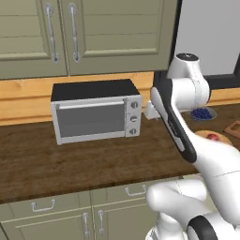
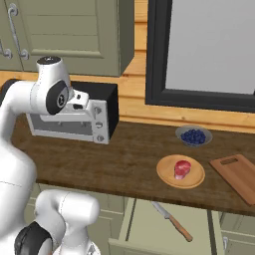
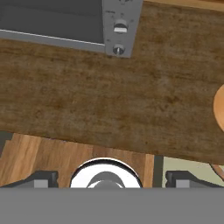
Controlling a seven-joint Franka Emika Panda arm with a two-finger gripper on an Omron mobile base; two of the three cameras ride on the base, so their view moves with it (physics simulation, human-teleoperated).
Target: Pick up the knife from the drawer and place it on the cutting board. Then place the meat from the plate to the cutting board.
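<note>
The drawer (image 2: 144, 226) stands pulled out below the counter. In it lies the knife (image 2: 172, 220), with a silver blade and a brown handle. On the counter above, the meat (image 2: 182, 169) sits on the round wooden plate (image 2: 169, 178). Right of the plate lies the reddish cutting board (image 2: 238, 177). My gripper (image 3: 109, 179) hangs open and empty high over the counter in front of the toaster oven, left of the plate and drawer. The plate's rim (image 3: 220, 107) and a corner of the drawer (image 3: 192, 168) show at the right of the hand view.
A silver toaster oven (image 1: 96, 115) stands at the back of the counter. A glass bowl of blue berries (image 2: 193, 136) sits behind the plate. Green wall cabinets (image 1: 70, 33) hang overhead, and a dark-framed window (image 2: 209, 50) is behind the plate.
</note>
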